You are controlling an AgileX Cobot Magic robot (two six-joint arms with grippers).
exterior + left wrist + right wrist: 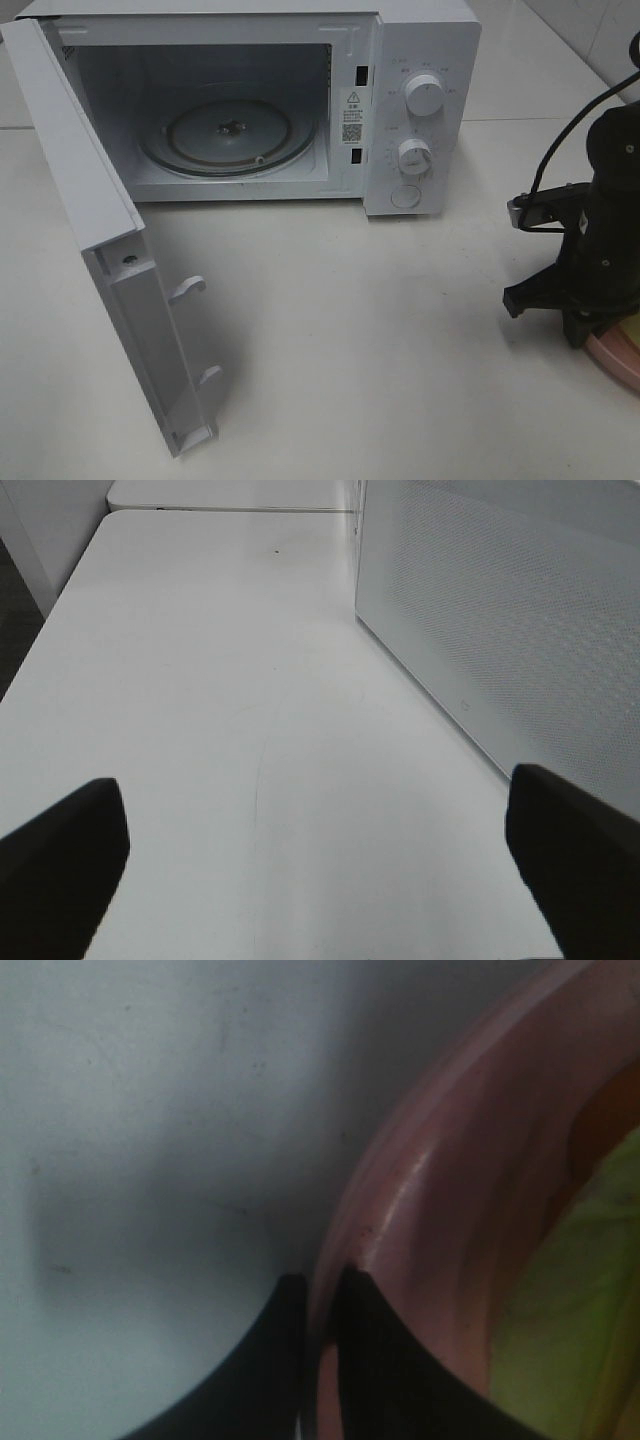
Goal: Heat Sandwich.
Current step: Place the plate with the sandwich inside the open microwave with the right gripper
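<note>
Exterior high, white tabletop (350, 330), right end effector (322, 1285) clenched on pink plate (430, 1190), left end effector (318, 825) spread.

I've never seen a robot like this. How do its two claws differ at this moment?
The left gripper stands wide open; the right gripper has its fingers nearly together. The left gripper holds nothing, above bare table beside the microwave; the right gripper pinches the rim of the pink plate carrying the sandwich. Both have dark fingers.
</note>
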